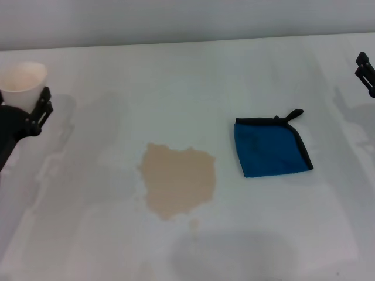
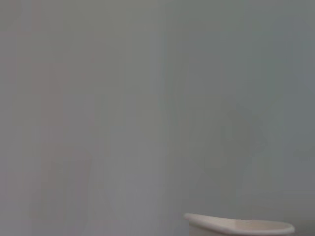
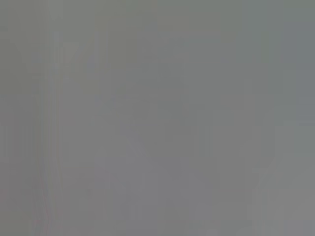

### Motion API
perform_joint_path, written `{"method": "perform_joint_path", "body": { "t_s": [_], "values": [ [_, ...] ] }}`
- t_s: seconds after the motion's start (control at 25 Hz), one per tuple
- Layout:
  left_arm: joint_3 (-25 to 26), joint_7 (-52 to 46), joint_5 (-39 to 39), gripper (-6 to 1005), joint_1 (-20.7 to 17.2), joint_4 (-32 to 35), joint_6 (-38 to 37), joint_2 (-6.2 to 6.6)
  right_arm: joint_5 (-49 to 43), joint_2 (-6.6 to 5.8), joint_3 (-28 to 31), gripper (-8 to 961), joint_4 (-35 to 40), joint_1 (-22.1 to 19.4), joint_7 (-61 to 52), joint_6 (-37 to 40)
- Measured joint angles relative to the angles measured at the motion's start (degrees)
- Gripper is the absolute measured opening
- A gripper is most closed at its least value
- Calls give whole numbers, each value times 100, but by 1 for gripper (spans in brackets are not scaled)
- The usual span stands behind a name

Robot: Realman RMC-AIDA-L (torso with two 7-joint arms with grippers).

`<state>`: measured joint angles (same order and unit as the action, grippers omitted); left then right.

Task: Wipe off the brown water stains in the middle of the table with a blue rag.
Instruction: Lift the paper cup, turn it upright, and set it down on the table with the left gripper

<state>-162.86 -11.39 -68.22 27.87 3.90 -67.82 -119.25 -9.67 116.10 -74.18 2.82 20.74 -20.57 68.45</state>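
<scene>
The table (image 1: 281, 234), a broad white smooth top, fills the head view from front to back. Near its middle lies the brown water stains (image 1: 177, 180), a flat tan blotch with an uneven edge and a tiny separate droplet (image 1: 194, 223) just below it toward the robot. To the stain's right, apart from it, the blue rag (image 1: 269, 149) lies flat and folded, roughly square, edged in black, with a small black loop (image 1: 291, 116) at its far corner; nothing touches it. At the left edge the left gripper (image 1: 26, 114) is clasped around a white paper cup (image 1: 22, 84), tan inside, held upright above the table's left side and well apart from the stain; the cup's rim (image 2: 239, 226) also shows in the left wrist view. At the far right edge only a small black part of the right gripper (image 1: 365, 71) shows, well away from the rag, and whether its fingers are spread or closed cannot be told.
</scene>
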Motion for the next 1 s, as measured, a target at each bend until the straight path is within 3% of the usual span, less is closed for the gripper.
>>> {"method": "perform_joint_path", "body": {
  "t_s": [0.16,0.52,1.0],
  "values": [
    [1,27,-21,710,200,135,645,-22,0,0,0,840,7,5,0,2],
    [0,44,-8,710,281,362,1250,-34,1,8,-5,840,8,9,0,2],
    [1,69,-6,712,227,448,1542,-37,1,9,-68,841,9,27,0,-2]
  ]
}}
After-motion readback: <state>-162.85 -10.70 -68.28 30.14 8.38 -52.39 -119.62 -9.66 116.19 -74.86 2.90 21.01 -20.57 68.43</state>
